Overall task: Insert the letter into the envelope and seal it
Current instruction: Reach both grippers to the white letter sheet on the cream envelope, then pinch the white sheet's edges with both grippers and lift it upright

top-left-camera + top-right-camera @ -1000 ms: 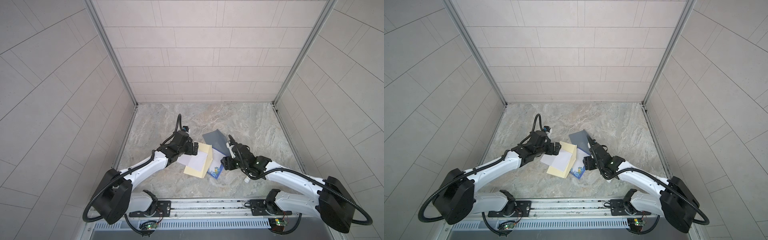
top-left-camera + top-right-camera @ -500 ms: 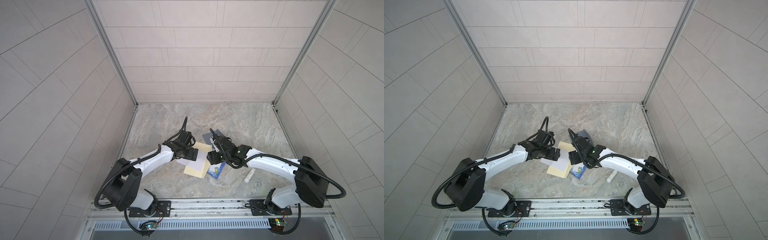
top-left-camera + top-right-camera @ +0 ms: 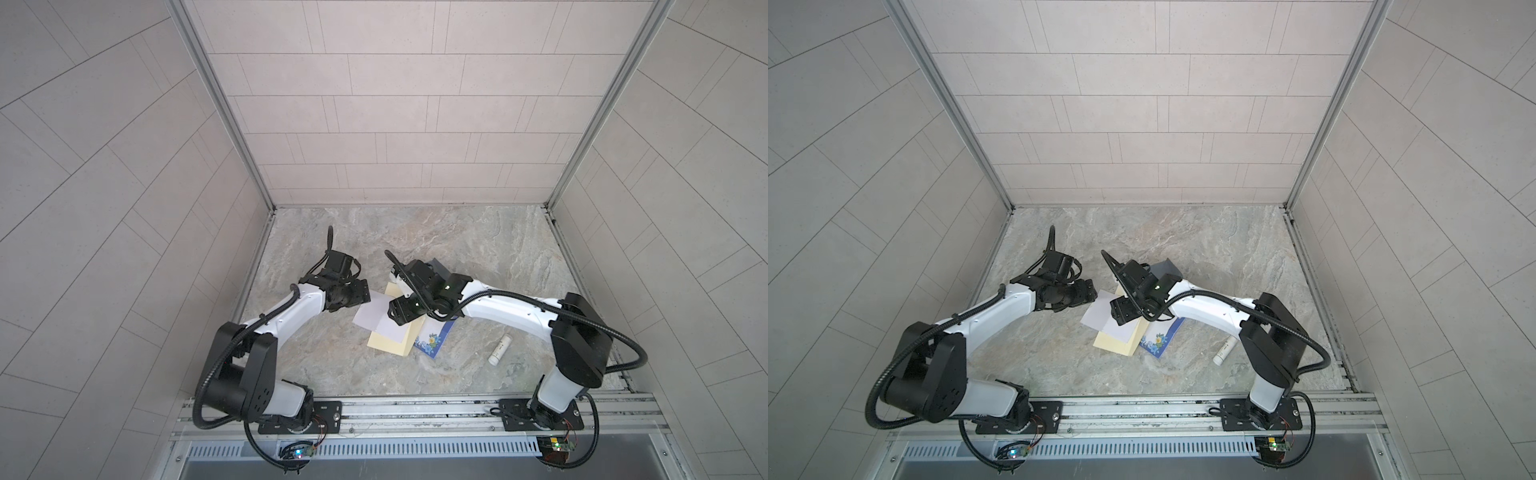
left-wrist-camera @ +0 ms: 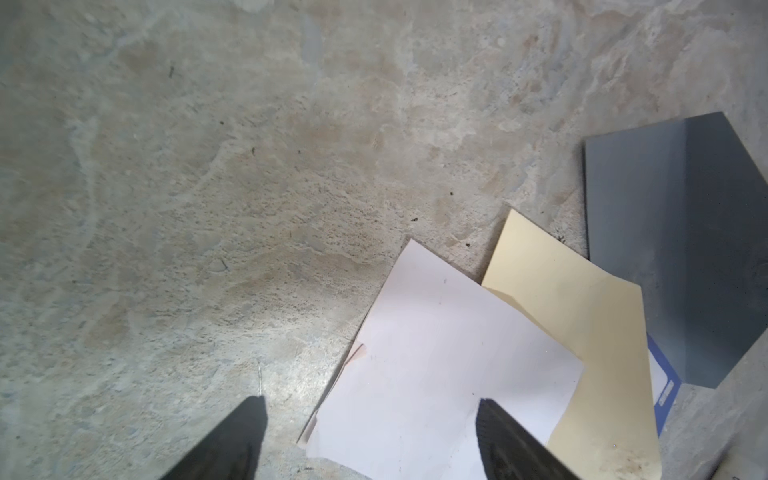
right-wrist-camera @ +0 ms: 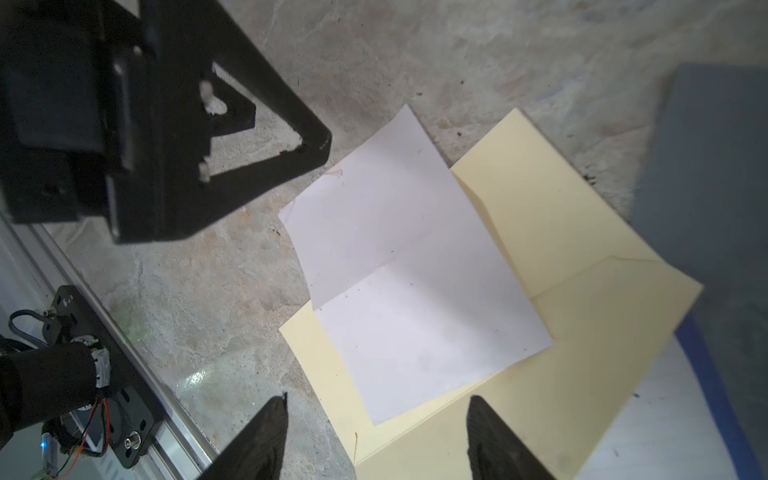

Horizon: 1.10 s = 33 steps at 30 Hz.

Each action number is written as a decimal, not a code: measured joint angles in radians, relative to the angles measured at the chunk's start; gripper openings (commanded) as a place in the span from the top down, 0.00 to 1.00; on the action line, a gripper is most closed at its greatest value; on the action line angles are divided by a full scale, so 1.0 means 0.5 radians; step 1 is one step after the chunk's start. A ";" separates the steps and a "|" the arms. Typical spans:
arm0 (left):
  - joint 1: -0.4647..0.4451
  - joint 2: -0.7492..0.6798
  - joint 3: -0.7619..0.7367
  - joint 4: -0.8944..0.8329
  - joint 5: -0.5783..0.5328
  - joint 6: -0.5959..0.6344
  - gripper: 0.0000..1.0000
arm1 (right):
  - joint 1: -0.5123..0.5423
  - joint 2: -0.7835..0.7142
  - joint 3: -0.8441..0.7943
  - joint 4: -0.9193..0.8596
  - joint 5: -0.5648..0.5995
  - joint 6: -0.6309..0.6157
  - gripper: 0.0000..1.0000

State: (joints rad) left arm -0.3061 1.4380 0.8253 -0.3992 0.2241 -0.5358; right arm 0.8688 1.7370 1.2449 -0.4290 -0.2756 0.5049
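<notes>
The stone table [image 3: 457,249] holds a yellow envelope [image 3: 390,347]. A white letter [image 3: 370,318] lies half on it, at 10 o'clock. Grey sheet [image 3: 439,266] at 1 o'clock; blue flower card [image 3: 432,341] and white tube [image 3: 500,350] at 3 o'clock.

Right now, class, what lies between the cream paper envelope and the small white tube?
In both top views, a blue-bordered flowered card sits tucked under the cream paper envelope; then bare marble tabletop runs to the small white tube.

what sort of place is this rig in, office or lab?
Likely a robot test cell, not an office: panelled walls box in a stone-look table, the left arm and right arm are bolted to a metal rail, with an envelope, letter and white tube as props.
</notes>
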 measured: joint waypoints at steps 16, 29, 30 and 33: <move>0.002 0.314 0.027 -0.072 -0.078 -0.114 0.61 | -0.021 0.354 0.116 -0.294 -0.276 -0.006 0.17; 0.002 0.498 0.200 -0.072 0.043 -0.034 0.76 | -0.142 0.461 0.152 -0.060 -0.556 0.037 0.16; 0.002 0.511 0.211 -0.071 0.068 -0.024 0.76 | -0.150 0.465 0.149 -0.025 -0.578 0.047 0.16; 0.002 0.536 0.233 -0.067 0.140 0.005 0.76 | -0.169 0.488 0.146 0.082 -0.637 0.078 0.15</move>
State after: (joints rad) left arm -0.3050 1.7061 0.9421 -0.4328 0.2939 -0.5335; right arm 0.7841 1.9812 1.3178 -0.3882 -0.5941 0.5438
